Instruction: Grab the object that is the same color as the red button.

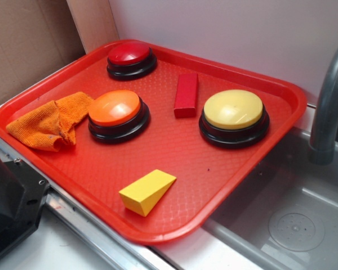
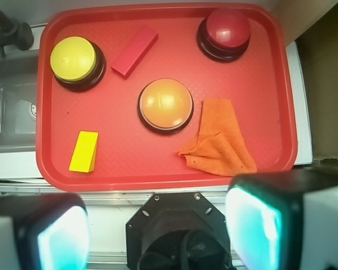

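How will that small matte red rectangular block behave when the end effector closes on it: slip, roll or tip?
The small matte red rectangular block looks rigid with flat parallel sides, so it should probably grip squarely. It lies flat on the textured red plastic tray, so rolling or tipping seems unlikely. It looks light and might slide if nudged.

The red block [image 2: 134, 52] lies open from above, hemmed by the yellow button [image 2: 74, 58] just beside it, the orange button [image 2: 165, 103] and the red button [image 2: 226, 29] near.
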Robot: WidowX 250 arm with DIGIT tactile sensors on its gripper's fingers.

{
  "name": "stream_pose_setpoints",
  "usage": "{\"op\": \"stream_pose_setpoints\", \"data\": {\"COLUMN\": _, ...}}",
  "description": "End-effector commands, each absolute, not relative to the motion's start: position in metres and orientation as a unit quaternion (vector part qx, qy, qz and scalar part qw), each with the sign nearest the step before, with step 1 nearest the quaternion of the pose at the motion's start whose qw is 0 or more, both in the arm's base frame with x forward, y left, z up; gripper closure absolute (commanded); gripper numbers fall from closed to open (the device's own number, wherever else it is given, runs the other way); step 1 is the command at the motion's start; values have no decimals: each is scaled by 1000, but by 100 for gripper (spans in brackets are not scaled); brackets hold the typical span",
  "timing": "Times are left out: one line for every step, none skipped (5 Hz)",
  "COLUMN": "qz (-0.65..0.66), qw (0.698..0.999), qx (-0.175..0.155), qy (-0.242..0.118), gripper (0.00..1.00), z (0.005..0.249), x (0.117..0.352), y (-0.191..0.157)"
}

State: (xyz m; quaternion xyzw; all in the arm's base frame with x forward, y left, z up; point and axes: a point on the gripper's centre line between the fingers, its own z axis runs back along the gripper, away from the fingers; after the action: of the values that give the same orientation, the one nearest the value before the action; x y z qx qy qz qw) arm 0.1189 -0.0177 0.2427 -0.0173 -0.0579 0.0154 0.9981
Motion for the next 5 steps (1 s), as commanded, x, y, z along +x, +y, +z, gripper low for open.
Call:
{"op": "stream_pose_setpoints", "data": {"qz": 15, "qw": 998, "qx": -17, "qy": -58, "gripper": 0, "z": 243, "x": 119, "y": -18}}
{"op": "stream_pose_setpoints", "data": {"qz": 38, "qw": 995, "qx": -26, "qy": -94, "gripper": 0, "z": 239, "x": 144, "y": -33}}
{"op": "stream_pose_setpoints", "data": {"qz": 157, "qw": 969, "qx": -50, "qy": -185, "gripper": 0, "z": 239, "x": 197, "y": -57}}
{"op": "stream_pose_setpoints", "data": {"qz": 268, "qw": 941, "qx": -31, "qy": -204, "gripper": 0, "z": 224, "x": 235, "y": -59}}
{"op": "stream_pose_setpoints", "data": {"qz": 384, "qw": 903, "qx": -6, "qy": -191, "gripper": 0, "z": 195, "x": 257, "y": -50}}
